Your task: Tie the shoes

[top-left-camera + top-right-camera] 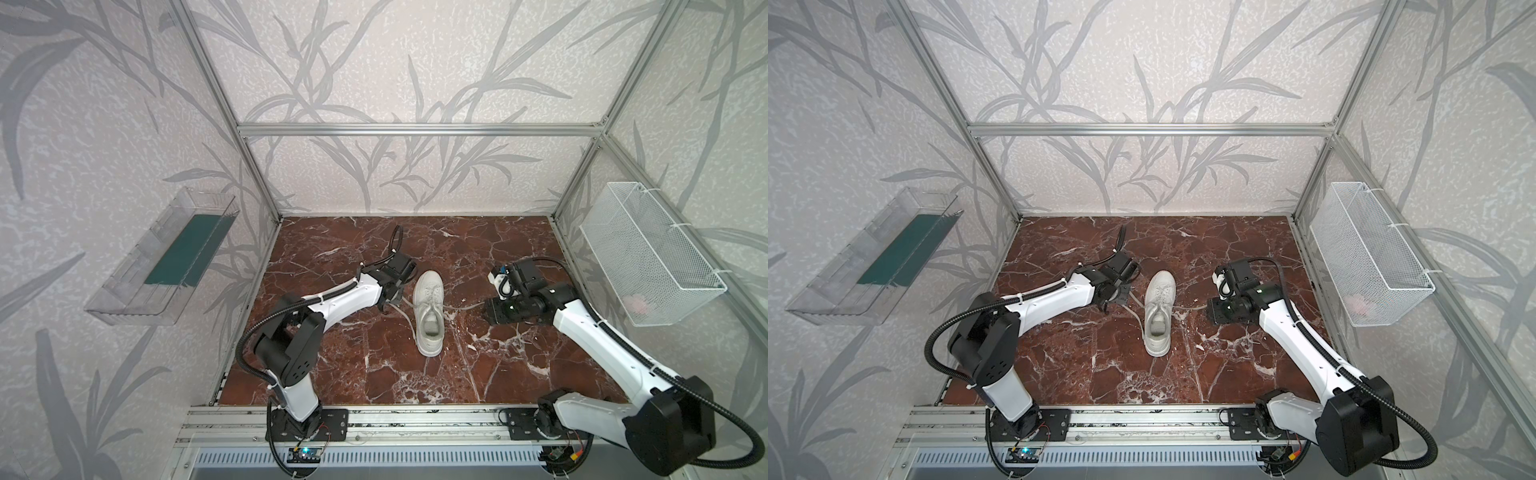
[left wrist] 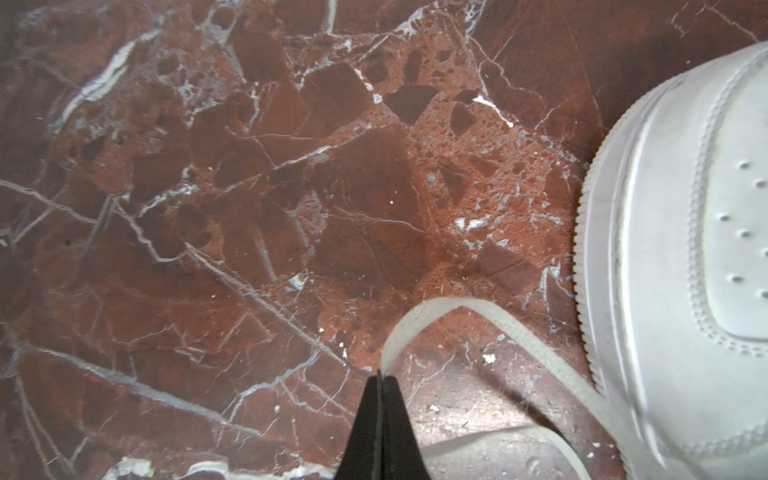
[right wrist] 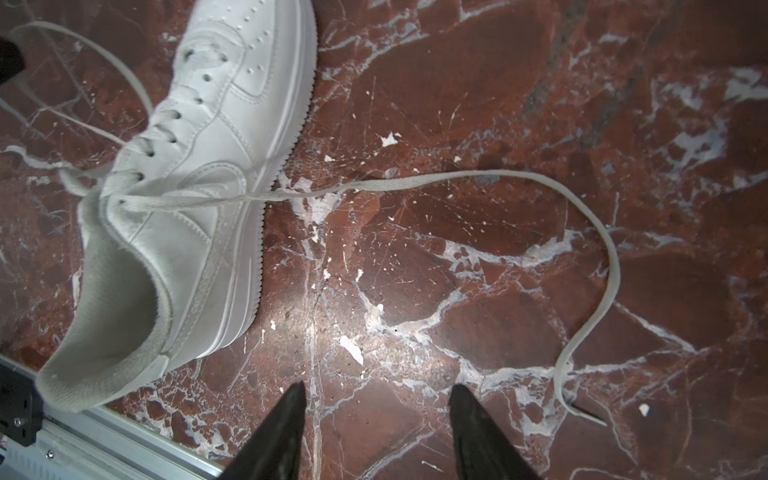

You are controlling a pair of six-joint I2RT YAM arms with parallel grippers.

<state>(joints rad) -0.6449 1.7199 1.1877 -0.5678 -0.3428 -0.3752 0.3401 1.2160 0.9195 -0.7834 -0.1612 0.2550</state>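
On the red marble surface (image 1: pixel 478 374) of my remote rig, the white sneaker (image 1: pixel 429 318) stands on its sole between the two arms, toe toward the back wall, as seen in both top views. I see the left end effector (image 2: pixel 380 376) pressed together, pinching the left-side lace (image 2: pixel 453 305) close beside the shoe; the lace arcs from the tips back toward the sneaker. The right end effector (image 3: pixel 376 392) hangs spread above bare marble, holding nothing, while the right-side lace (image 3: pixel 457 176) trails from the top eyelets across the surface, its end lying near one finger.
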